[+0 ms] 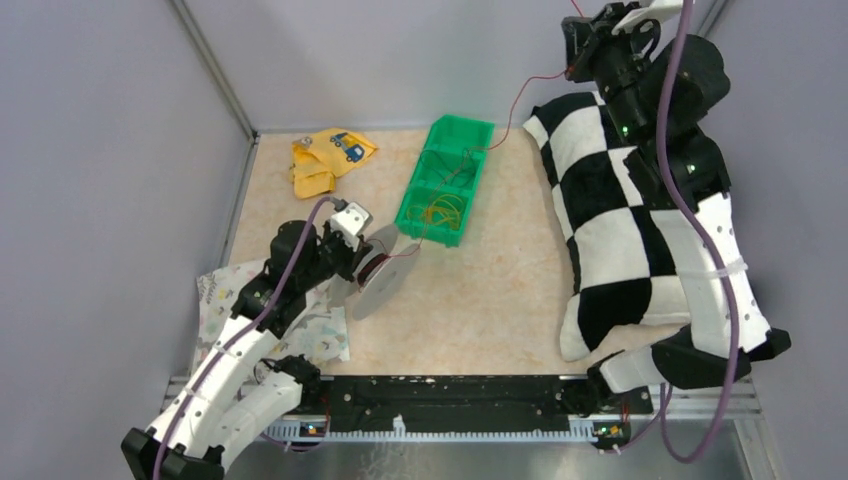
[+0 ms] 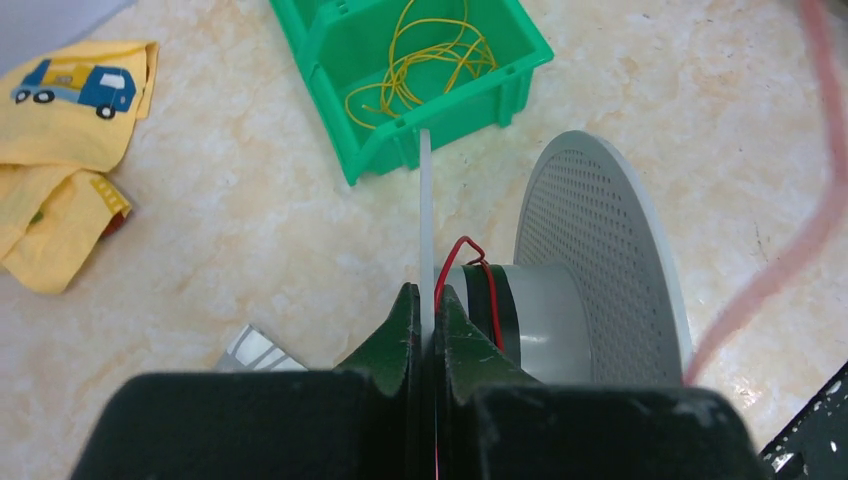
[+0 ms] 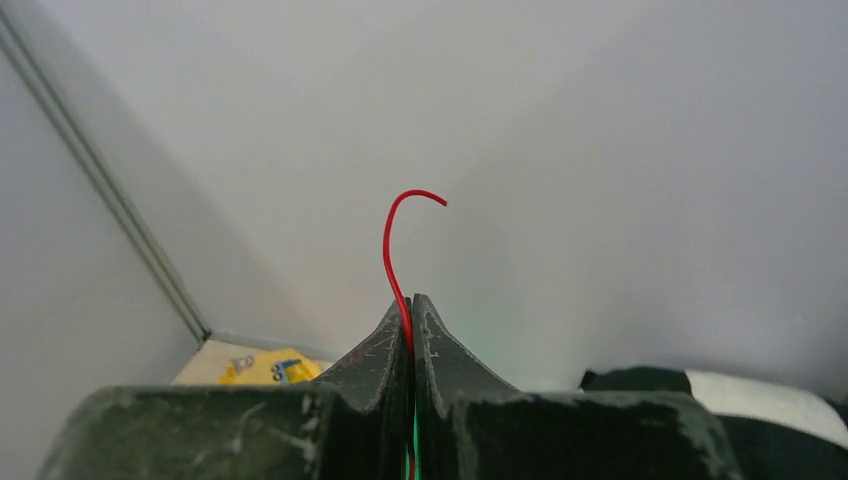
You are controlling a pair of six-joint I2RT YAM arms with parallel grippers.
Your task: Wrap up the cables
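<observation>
Hovering over the near left of the table (image 1: 500, 300) in the overhead view, the left gripper (image 1: 368, 262) is clamping a grey spool (image 1: 388, 287), whose discs are tilting to one side. The thin red cable (image 1: 516, 103) is running from the spool, crossing the green bin (image 1: 478, 128) and climbing to the right gripper (image 1: 572, 55), which is hanging high at the far right above a black-and-white checked cushion (image 1: 620, 235). A yellow cloth (image 1: 330, 160) is lying in the far left corner, and a patterned cloth (image 1: 225, 300) is lying under the left arm.

From the left wrist, the left gripper (image 2: 425, 305) is pinching the thin near flange of the spool (image 2: 545, 300), seen edge-on, between fingers that are almost meeting. A loop of the cable (image 2: 470, 250) is standing up from the hub just beside the fingers, with the perforated far flange behind it. Beyond, the green bin (image 2: 470, 110) is holding a yellow wire bundle (image 2: 430, 60), and the yellow cloth (image 2: 70, 130) is showing a truck print.

From the right wrist, the right gripper (image 3: 410, 310) is squeezing the cable (image 3: 392, 250) between fully closed fingers. The short free end is curling over above the tips against the grey wall. A corner of the yellow cloth (image 3: 265, 370) is peeking out below.
</observation>
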